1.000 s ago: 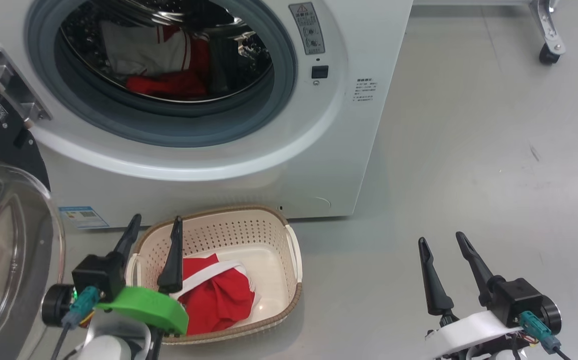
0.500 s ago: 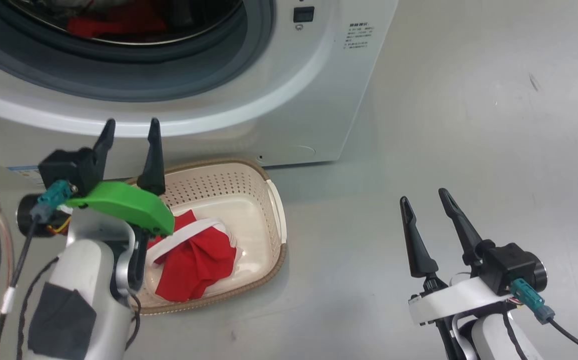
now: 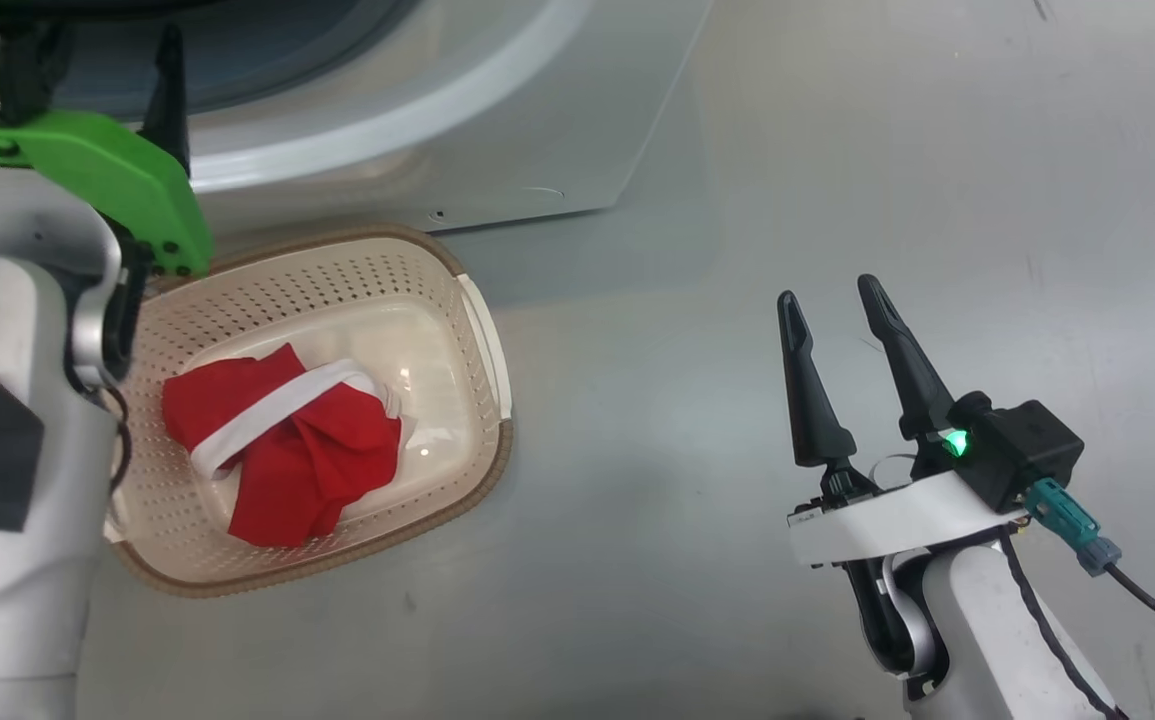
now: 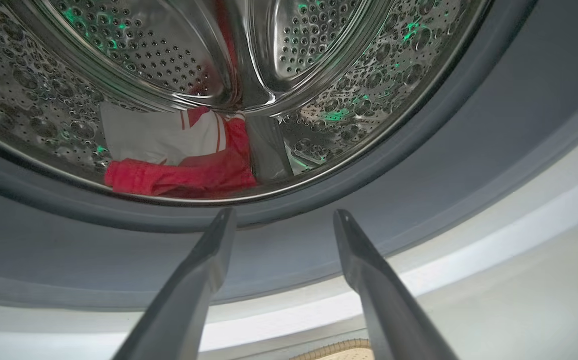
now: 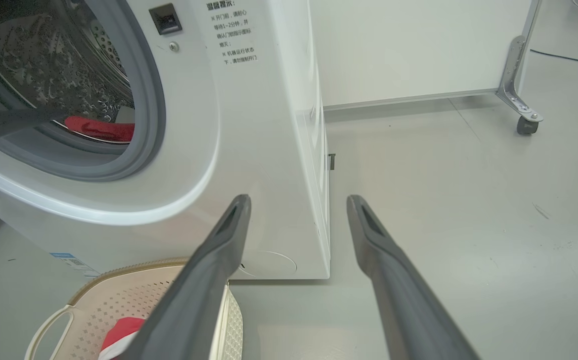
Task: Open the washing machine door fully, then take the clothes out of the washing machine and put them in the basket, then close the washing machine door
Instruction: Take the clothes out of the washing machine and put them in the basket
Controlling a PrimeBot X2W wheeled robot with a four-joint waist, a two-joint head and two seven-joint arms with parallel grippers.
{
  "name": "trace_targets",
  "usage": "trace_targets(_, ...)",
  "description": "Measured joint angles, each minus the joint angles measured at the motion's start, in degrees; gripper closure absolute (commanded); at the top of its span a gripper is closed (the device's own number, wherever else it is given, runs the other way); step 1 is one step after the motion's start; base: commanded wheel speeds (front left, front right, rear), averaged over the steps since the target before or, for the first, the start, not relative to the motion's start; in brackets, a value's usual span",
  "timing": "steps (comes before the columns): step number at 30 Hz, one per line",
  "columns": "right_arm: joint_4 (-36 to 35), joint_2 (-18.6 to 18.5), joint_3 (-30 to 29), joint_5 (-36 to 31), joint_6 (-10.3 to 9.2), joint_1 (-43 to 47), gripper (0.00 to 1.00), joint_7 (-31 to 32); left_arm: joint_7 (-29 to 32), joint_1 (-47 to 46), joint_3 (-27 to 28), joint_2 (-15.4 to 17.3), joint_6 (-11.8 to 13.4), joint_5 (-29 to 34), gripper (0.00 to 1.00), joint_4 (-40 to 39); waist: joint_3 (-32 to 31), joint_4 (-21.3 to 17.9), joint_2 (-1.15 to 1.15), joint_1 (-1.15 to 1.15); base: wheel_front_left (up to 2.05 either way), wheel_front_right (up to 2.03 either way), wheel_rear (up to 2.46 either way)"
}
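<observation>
The white washing machine (image 3: pixel 497 150) stands at the top, its drum open; the washing machine door is out of view. Red and white clothes (image 4: pixel 178 170) lie at the bottom of the steel drum, also seen as clothes (image 5: pixel 101 129) in the right wrist view. My left gripper (image 4: pixel 283 215) is open and empty, raised in front of the grey drum seal (image 4: pixel 419 190), just below the opening. The cream basket (image 3: pixel 477 330) sits on the floor below it with red clothes (image 3: pixel 287 440) inside. My right gripper (image 3: pixel 827 290) hangs open and empty over the floor right of the basket.
Grey floor (image 3: pixel 937 150) stretches to the right of the machine. A metal frame leg on a caster (image 5: pixel 524 120) stands far right by a white wall panel (image 5: pixel 409 45). The basket lies close against the machine's front.
The head camera has tilted down, so the scene has slid up. My left arm has reached forward from over the basket to the drum opening. Both grippers stay open.
</observation>
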Motion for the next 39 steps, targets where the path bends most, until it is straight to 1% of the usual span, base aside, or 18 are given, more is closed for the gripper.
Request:
trace_targets(6, -0.05, -0.02, 1.79, 1.72, -0.83, -2.93, 0.0, 0.0, 4.88, -6.98, 0.07, 2.64, -0.53, 1.1, 0.0, 4.2, 3.62, -2.69, 0.0, 0.0, 0.0, 0.0, 0.0)
trace_targets(9, -0.13, -0.04, 2.58, 2.92, -0.92, -4.1, 0.0, 0.0, 6.99, -10.36, 0.04, 4.17, -0.77, 1.88, 0.0, 6.01, 4.97, -4.12, 0.0, 0.0, 0.0, 0.0, 0.0)
trace_targets(12, -0.13, -0.03, 3.34, 3.98, -1.01, -4.93, 0.0, 0.0, 8.62, -13.03, 0.1, 6.2, -0.97, 2.7, 0.0, 7.64, 6.09, -5.56, 0.0, 0.0, 0.0, 0.0, 0.0)
trace_targets(14, -0.11, -0.03, 3.75, 4.47, -1.41, -5.15, 0.0, 0.0, 9.67, -14.81, 0.09, 7.55, -1.22, 3.9, 0.0, 8.65, 6.76, -6.45, 0.0, 0.0, 0.0, 0.0, 0.0)
trace_targets(15, -0.11, -0.04, 4.25, 4.92, -1.41, -5.37, 0.0, 0.0, 10.4, -16.47, -0.02, 9.14, -1.49, 4.95, 0.0, 9.5, 7.36, -7.32, 0.0, 0.0, 0.0, 0.0, 0.0)
trace_targets(19, -0.1, -0.03, 5.01, 5.64, -1.57, -6.17, 0.0, 0.0, 11.67, -19.25, -0.05, 11.44, -1.94, 5.99, 0.0, 10.79, 8.46, -8.93, 0.0, 0.0, 0.0, 0.0, 0.0)
trace_targets(20, -0.1, -0.02, 5.26, 6.0, -1.94, -6.33, 0.0, 0.0, 12.05, -19.93, -0.33, 12.01, -2.04, 6.48, 0.0, 11.01, 8.72, -9.31, 0.0, 0.0, 0.0, 0.0, 0.0)
trace_targets(26, -0.29, -0.01, 5.84, 6.94, -2.01, -7.43, 0.0, 0.0, 14.05, -23.69, -1.24, 15.56, -2.94, 9.21, 0.0, 12.69, 10.25, -11.16, 0.0, 0.0, 0.0, 0.0, 0.0)
trace_targets(28, -0.33, -0.01, 5.93, 7.14, -2.35, -7.59, 0.0, 0.0, 14.74, -24.86, -1.53, 16.29, -3.09, 9.5, 0.0, 13.08, 10.78, -11.59, 0.0, 0.0, 0.0, 0.0, 0.0)
trace_targets(32, -0.43, 0.0, 6.12, 7.38, -2.53, -8.21, 0.0, 0.0, 16.37, -27.15, -1.91, 18.08, -4.27, 10.69, 0.0, 14.19, 11.74, -12.26, 0.0, 0.0, 0.0, 0.0, 0.0)
trace_targets(34, -0.7, 0.02, 6.01, 7.91, -2.92, -8.29, 0.0, 0.0, 16.64, -28.28, -1.81, 18.37, -4.41, 10.68, 0.0, 14.55, 12.18, -12.46, 0.0, 0.0, 0.0, 0.0, 0.0)
trace_targets(39, -0.8, 0.02, 5.64, 7.92, -2.93, -8.83, 0.0, 0.0, 18.78, -30.2, -2.08, 19.09, -5.11, 11.02, 0.0, 16.31, 12.98, -12.4, 0.0, 0.0, 0.0, 0.0, 0.0)
